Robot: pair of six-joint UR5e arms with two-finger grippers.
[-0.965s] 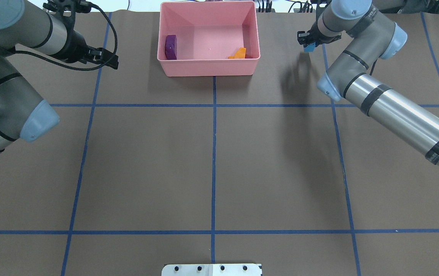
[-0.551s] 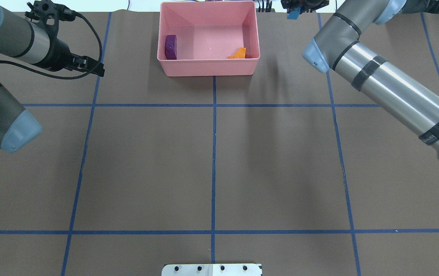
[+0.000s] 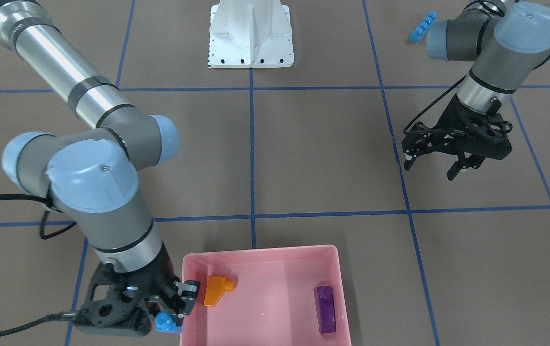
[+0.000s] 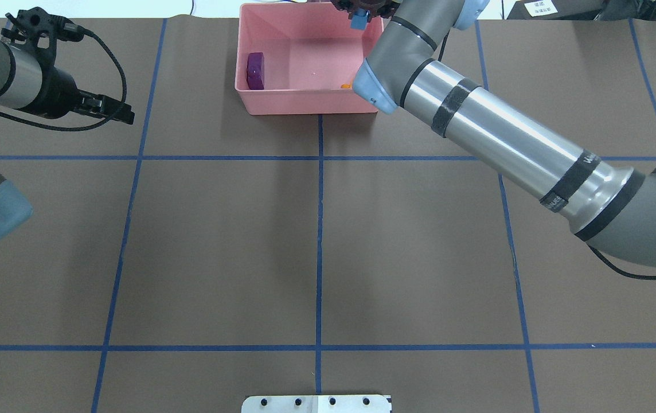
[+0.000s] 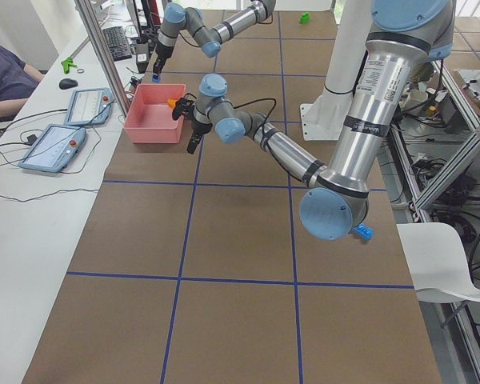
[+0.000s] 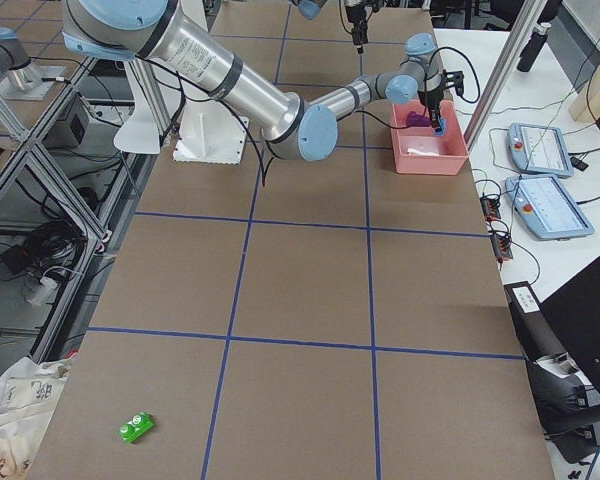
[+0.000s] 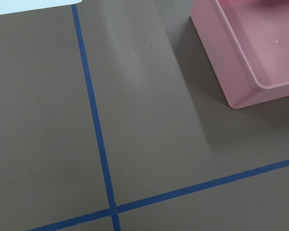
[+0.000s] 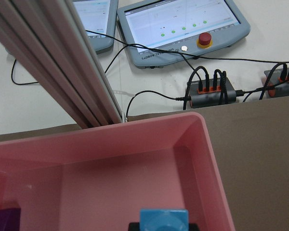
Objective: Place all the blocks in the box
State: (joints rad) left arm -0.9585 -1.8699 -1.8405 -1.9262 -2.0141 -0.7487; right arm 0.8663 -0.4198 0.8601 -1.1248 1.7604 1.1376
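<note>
My right gripper (image 3: 171, 312) is shut on the small blue brick (image 3: 165, 322) and holds it over the far right corner of the pink box (image 3: 260, 252). The brick also shows in the overhead view (image 4: 358, 20) and the right wrist view (image 8: 164, 220). Inside the box lie the orange sloped brick (image 3: 216, 290) and the purple oblong (image 3: 325, 308). My left gripper (image 3: 431, 167) is open and empty above the table, well to the box's left. The long blue bar (image 3: 423, 26) lies near my left arm's base. The green brick (image 6: 135, 428) lies at the table's right end.
The white robot base (image 3: 251, 33) stands at the near middle edge. Beyond the table's far edge are an aluminium post (image 8: 53, 62), teach pendants (image 8: 183, 24) and cables. An operator (image 5: 4, 80) sits at that side.
My right arm has swung left with the small blue brick, from right of the box to over its far right corner. My left gripper has drawn back to the left.
</note>
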